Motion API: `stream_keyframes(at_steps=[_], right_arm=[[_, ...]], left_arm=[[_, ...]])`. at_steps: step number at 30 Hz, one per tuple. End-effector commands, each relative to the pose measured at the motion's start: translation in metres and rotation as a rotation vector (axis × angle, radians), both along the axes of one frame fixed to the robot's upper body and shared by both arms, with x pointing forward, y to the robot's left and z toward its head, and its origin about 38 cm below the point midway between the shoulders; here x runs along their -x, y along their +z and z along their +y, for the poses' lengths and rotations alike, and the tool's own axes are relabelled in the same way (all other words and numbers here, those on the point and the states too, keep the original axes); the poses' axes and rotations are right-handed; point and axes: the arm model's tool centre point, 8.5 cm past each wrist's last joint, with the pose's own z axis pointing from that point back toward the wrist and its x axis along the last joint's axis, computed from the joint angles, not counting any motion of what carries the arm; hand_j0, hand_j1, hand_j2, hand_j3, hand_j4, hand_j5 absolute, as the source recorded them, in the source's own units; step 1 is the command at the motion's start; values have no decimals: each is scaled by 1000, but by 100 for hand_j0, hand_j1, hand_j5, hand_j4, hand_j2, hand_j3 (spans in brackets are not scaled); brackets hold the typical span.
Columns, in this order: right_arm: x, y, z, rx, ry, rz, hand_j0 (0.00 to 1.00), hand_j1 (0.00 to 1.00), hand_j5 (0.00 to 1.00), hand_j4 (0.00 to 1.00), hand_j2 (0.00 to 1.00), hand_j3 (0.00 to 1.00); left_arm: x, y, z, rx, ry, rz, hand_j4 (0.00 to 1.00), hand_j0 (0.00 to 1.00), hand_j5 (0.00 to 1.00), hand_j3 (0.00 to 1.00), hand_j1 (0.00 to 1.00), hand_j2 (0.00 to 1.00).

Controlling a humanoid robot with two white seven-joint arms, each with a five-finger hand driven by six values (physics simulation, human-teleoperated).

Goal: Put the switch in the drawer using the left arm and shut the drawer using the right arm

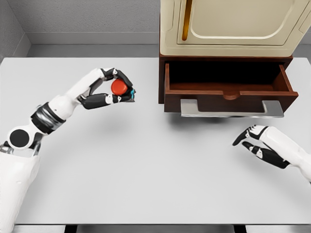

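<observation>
1. White and flat, the bench [146, 170] fills most of the view, and we see grey walls behind it.
2. At the lower right, nearest to us, our right hand [252, 141] hovers low over the bench with its fingers relaxed and apart, holding nothing.
3. Further in, on the left, our left hand [114, 92] is raised above the bench. Its thumb and fingers are clamped around the switch [119, 87], a small object with a red round part and a bit of blue at the side.
4. To the right of it, well apart, the dark brown drawer [228, 90] stands pulled open, with a grey handle [231, 109] at its front.
5. Above the drawer sits a cream cabinet [233, 26].
</observation>
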Motion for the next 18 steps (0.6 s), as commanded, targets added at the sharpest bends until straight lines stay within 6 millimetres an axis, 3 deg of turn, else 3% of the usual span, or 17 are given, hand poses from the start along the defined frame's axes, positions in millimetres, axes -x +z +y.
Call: stream_keyframes(at_steps=[1,14,18], right_arm=[[-1,4,-4,12,2,1,47,47,47,47,47,47],[-2,6,-3,6,4,-6,47,47,47,47,47,47],[-3,6,-2,-1,3,-9,49,49,49,49,49,49]], left_arm=[[-1,-1,-9,17,-7,11,43,43,43,43,43,43],[-14,25,-33,35,-21,-51,42,42,42,42,42,42],[-20,37,-53,52,-39,-79,42,42,42,42,42,42]])
